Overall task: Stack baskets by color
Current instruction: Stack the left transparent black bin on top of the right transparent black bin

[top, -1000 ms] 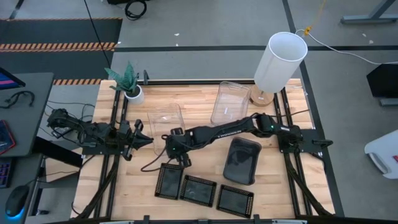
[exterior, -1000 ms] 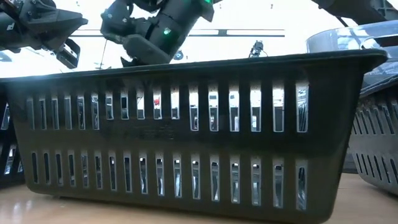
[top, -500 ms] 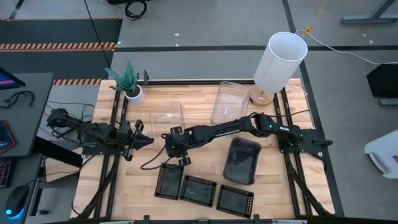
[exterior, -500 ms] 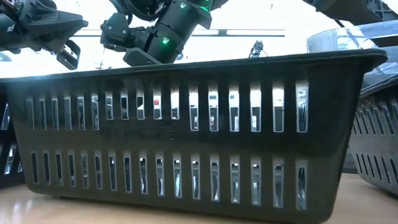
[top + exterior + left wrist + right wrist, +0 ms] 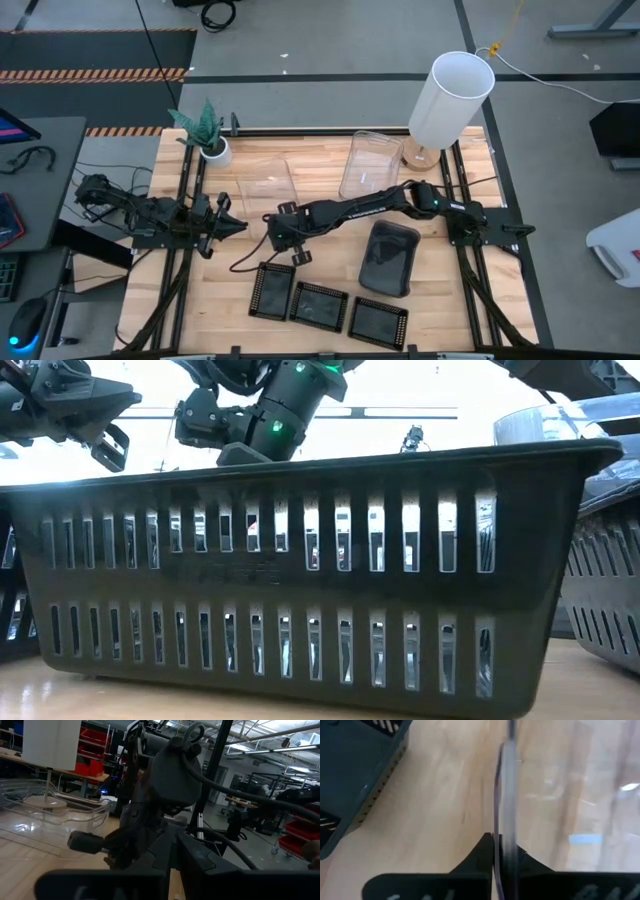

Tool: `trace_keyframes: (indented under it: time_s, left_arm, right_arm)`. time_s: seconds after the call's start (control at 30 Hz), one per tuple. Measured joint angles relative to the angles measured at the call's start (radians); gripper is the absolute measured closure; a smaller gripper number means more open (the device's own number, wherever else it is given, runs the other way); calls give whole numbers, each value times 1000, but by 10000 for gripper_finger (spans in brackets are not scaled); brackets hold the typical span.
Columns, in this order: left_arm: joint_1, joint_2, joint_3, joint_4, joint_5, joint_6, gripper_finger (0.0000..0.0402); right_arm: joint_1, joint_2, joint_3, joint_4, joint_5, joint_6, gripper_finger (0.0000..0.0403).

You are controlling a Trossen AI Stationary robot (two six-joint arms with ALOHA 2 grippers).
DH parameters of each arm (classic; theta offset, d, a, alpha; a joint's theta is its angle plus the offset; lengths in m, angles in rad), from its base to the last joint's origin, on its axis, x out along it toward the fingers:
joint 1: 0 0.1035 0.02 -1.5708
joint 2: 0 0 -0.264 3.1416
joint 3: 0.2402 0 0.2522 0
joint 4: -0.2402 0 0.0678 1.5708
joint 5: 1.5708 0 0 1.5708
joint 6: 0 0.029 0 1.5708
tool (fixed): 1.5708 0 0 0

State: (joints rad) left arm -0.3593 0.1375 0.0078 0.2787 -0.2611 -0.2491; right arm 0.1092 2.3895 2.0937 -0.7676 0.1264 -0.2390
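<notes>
Two clear baskets stand on their bases on the table, one left of centre (image 5: 268,187) and one farther back (image 5: 368,165). Smoky dark-grey baskets (image 5: 390,258) lie stacked at the right. Three black mesh trays (image 5: 318,305) lie in a row by the near edge; one (image 5: 300,580) fills the low view. My right gripper (image 5: 282,235) reaches in from the right and is shut on the left clear basket's near wall. My left gripper (image 5: 225,220) waits over the table's left side, touching nothing. My right gripper pinches the left clear basket's near end wall (image 5: 502,820) close to its right corner, one finger inside the basket and one outside. The fingers (image 5: 480,851) slant down from above and from the right, straddling the rim. The basket stands upright on the table.
A white cylindrical lampshade (image 5: 450,98) stands at the far right corner and a small potted plant (image 5: 208,140) at the far left. Bare wood shows between the clear baskets and the mesh trays. Black rails run along both table sides.
My right gripper has tipped a little farther down at the left clear basket's near wall and has shut on it. The basket stands where it was.
</notes>
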Motion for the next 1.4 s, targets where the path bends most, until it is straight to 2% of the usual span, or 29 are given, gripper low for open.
trace_keyframes:
  time_s: [0.27,0.47,0.73,1.07,1.4]
  left_arm:
    - [0,0,0,-1,0,0,370]
    - [0,0,0,2,0,0,366]
    - [0,0,0,0,0,0,376]
    - [0,0,0,1,0,0,366]
    - [0,0,0,0,0,0,371]
  right_arm:
    - [2,-50,-1,-71,76,6,397]
    - [9,-111,0,-114,173,11,395]
    - [14,-200,0,-209,272,74,395]
    - [36,-281,1,-312,403,124,395]
    - [40,-355,1,-521,371,242,394]
